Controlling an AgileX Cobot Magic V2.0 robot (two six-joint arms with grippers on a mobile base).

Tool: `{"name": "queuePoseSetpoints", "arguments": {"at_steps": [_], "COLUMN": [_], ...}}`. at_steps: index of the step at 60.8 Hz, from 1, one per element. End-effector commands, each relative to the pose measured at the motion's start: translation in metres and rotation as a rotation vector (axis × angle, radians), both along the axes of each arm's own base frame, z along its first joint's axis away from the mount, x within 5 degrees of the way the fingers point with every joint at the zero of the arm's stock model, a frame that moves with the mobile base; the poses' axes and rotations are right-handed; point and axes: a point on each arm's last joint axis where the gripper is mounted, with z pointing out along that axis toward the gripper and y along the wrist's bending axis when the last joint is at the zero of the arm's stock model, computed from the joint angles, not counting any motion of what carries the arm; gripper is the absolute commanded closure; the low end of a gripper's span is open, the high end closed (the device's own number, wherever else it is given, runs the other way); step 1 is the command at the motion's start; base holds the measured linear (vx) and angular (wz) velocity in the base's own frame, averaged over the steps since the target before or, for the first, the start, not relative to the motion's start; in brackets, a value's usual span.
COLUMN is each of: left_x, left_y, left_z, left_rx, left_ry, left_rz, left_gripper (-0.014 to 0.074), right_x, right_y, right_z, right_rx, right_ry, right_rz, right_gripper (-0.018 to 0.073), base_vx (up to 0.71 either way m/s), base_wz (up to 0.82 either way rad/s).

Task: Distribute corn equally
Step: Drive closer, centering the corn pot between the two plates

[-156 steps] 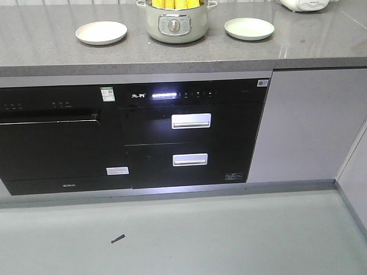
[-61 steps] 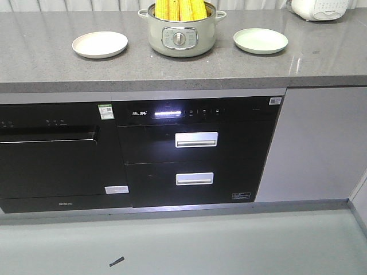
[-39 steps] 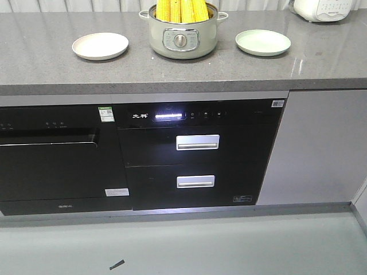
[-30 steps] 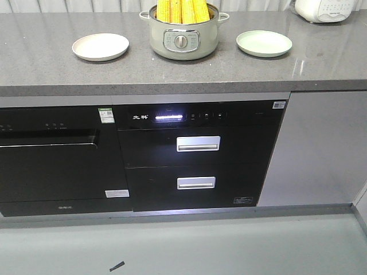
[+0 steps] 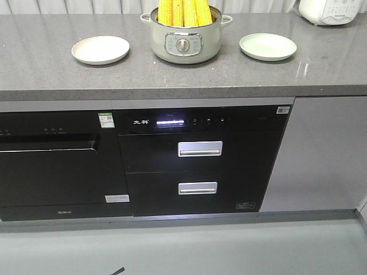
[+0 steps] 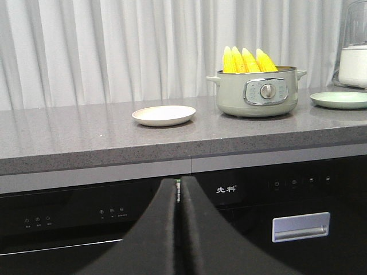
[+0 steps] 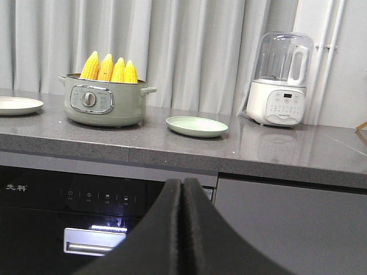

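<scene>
I see the corn (image 5: pixel 183 12) at the upper centre of the front view: four yellow cobs standing upright, tips up, in a pale green pot (image 5: pixel 183 43) on the grey worktop (image 5: pixel 46 74). A cream plate (image 5: pixel 100 50) lies to the pot's left and a green plate (image 5: pixel 268 46) to its right, each apart from the pot with bare stone between. A wide bare strip of worktop runs in front of all three, out to the front edge.

Below that edge are black appliance fronts, with two drawers (image 5: pixel 198 166) bearing silver handles, then open grey floor (image 5: pixel 241 246).

In the wrist views both tools sit a little higher than the worktop, facing those fronts. The left tool (image 6: pixel 178 182) has its fingers pressed together on nothing, and so does the right tool (image 7: pixel 182 183).

Only the right wrist view shows the whole white blender (image 7: pixel 281 80) with its clear jug, right of the green plate; the front view clips it at the upper right corner. The wrist views also show a pale curtain (image 6: pixel 86 51) behind the worktop.
</scene>
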Motion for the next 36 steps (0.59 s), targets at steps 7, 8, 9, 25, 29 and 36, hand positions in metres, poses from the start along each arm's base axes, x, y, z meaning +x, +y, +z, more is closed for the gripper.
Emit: {"name": "queuePoseSetpoints", "arguments": {"at_steps": [7, 8, 9, 25, 29, 36], "left_x": [-0.0021, -0.0021, -0.0021, -0.0021, -0.0021, -0.0021], "left_y": [-0.0005, -0.0005, -0.0005, -0.0005, -0.0005, -0.0005], "left_z": [0.0064, 0.0064, 0.0064, 0.0064, 0.0064, 0.0064], "left_rx": [-0.011, -0.011, -0.011, -0.011, -0.011, -0.011], "left_ry": [-0.085, -0.085, -0.085, -0.085, -0.085, -0.085], "left_rz": [-0.009, -0.009, -0.009, -0.009, -0.009, -0.009], "left_gripper": [0.0603, 0.0603, 0.0603, 0.0603, 0.0603, 0.0603], "right_x": [-0.0011, -0.0011, -0.0011, -0.0011, -0.0011, -0.0011], "right_y": [0.0001, 0.0001, 0.0001, 0.0001, 0.0001, 0.0001], "right_z": [0.0052, 0.0052, 0.0052, 0.0052, 0.0052, 0.0052], "right_rx": [-0.011, -0.011, -0.011, -0.011, -0.011, -0.011], "right_ry": [-0.079, -0.079, -0.079, -0.079, -0.079, -0.079], "right_rz": [-0.001, -0.001, -0.001, -0.001, -0.001, -0.001], "right_gripper": [0.0564, 0.0564, 0.0564, 0.0564, 0.0564, 0.0564], "base_vx": [0.06, 0.07, 0.07, 0.07, 0.08, 0.08], "base_wz": [0.02, 0.01, 0.01, 0.02, 0.03, 0.03]}}
